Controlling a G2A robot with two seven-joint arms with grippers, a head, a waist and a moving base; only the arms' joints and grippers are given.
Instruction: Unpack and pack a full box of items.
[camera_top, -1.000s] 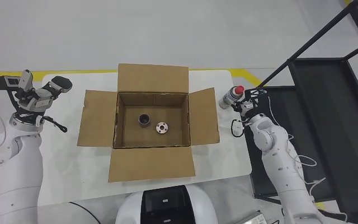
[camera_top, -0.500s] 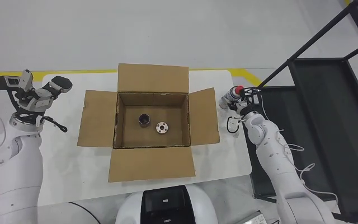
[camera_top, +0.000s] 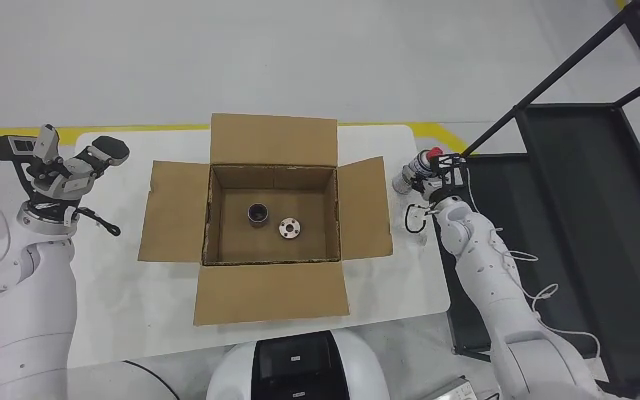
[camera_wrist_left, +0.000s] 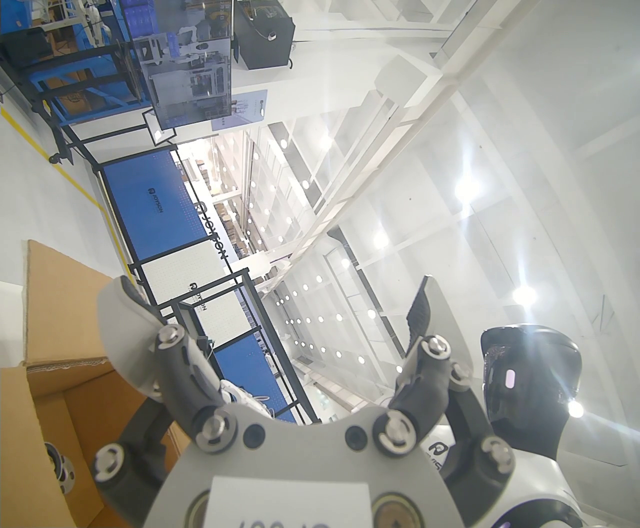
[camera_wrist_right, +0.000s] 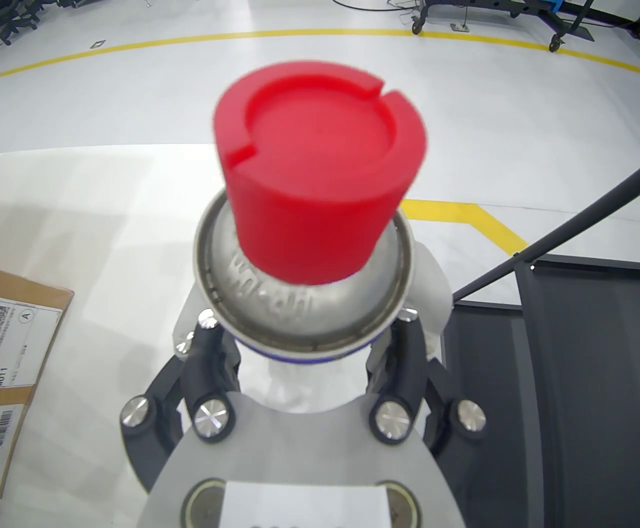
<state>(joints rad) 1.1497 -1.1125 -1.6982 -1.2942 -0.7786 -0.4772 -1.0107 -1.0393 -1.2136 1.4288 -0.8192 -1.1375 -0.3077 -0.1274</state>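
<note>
1 red-capped spray can (camera_wrist_right: 320, 190) pinched in the right gripper (camera_wrist_right: 307, 320) just beside the right flap (camera_top: 365, 210) of the open box (camera_top: 270, 150), cap tilted away from it, cavity lying to the left; left gripper (camera_wrist_left: 275, 300) spread wide, well apart past the opposite flap.

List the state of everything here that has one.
cardboard box, open, all four flaps folded outward.
spray can, red cap on, clamped in the right gripper.
right gripper, shut on the spray can.
left gripper, open, empty.
dark ring, lying inside the box.
flanged disc, lying inside the box.
</note>
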